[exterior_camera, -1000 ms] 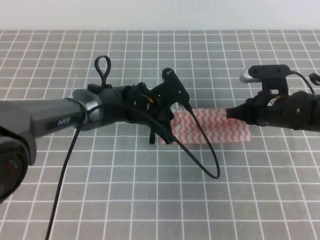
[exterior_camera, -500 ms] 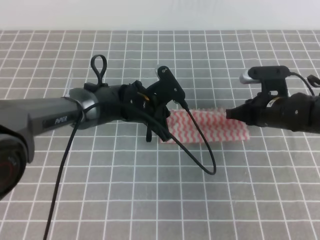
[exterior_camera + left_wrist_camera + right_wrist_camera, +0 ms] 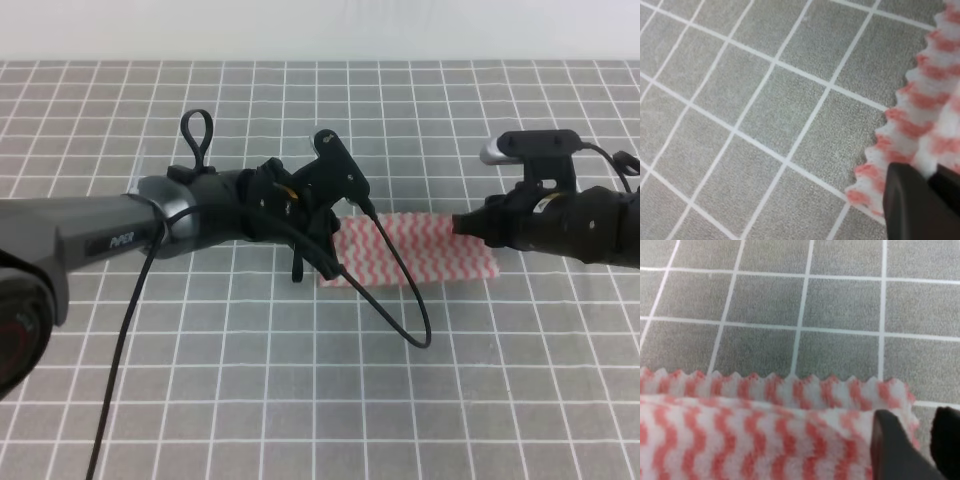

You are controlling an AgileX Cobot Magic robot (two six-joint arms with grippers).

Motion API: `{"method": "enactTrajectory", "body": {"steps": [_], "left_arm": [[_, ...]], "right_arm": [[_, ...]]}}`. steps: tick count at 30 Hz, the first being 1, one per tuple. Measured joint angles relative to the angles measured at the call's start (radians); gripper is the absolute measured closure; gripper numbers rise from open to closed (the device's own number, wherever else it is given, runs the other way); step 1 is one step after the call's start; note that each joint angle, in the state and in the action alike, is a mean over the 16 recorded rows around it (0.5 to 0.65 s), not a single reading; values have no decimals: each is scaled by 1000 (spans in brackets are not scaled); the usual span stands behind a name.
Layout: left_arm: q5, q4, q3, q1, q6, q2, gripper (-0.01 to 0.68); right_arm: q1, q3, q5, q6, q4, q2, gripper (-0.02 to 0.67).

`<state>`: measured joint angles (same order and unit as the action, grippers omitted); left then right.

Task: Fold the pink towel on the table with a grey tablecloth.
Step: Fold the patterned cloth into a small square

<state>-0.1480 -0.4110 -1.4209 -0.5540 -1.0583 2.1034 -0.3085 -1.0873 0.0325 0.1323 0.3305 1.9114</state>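
The pink towel (image 3: 415, 250) lies as a long folded strip on the table with a grey tablecloth (image 3: 250, 380). My left gripper (image 3: 335, 238) is at the strip's left end. In the left wrist view its dark fingers (image 3: 912, 205) are pressed together over the towel's zigzag corner (image 3: 920, 100). At the far right edge of the strip is my right gripper (image 3: 460, 226). In the right wrist view its fingers (image 3: 895, 447) stand a narrow gap apart on the upper layer of the towel (image 3: 740, 440). The lower layer's pinked edge shows just beyond.
A black cable (image 3: 415, 320) loops from the left arm down over the cloth in front of the towel. Another cable (image 3: 120, 380) trails toward the front left. Grid-lined cloth surrounds the towel on all sides.
The left arm has shifted slightly up and to the left, and its cable loop moved with it. The right gripper has barely moved. The towel lies much as before.
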Motion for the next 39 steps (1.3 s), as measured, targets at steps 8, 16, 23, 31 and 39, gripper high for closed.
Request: {"method": "enactTrajectory", "body": {"steps": [8,16,23,31,39], "left_arm": [[45,0,0,10,-3,1,433],[90,0,0,50,-2,-2,339],[48,-28,-9,80,25,-37,384],[-127,-169,-59,75,40,-85,536],[-299,-341,-104,57,-12,-67,657]], "right_arm": [[1,0,12,-1,3,-1,408],[2,0,-1,-2,4,-7,414],[2,0,-40,-1,3,-25,504],[2,0,-94,0,2,-44,626],[2,0,-129,0,2,-56,663]]}}
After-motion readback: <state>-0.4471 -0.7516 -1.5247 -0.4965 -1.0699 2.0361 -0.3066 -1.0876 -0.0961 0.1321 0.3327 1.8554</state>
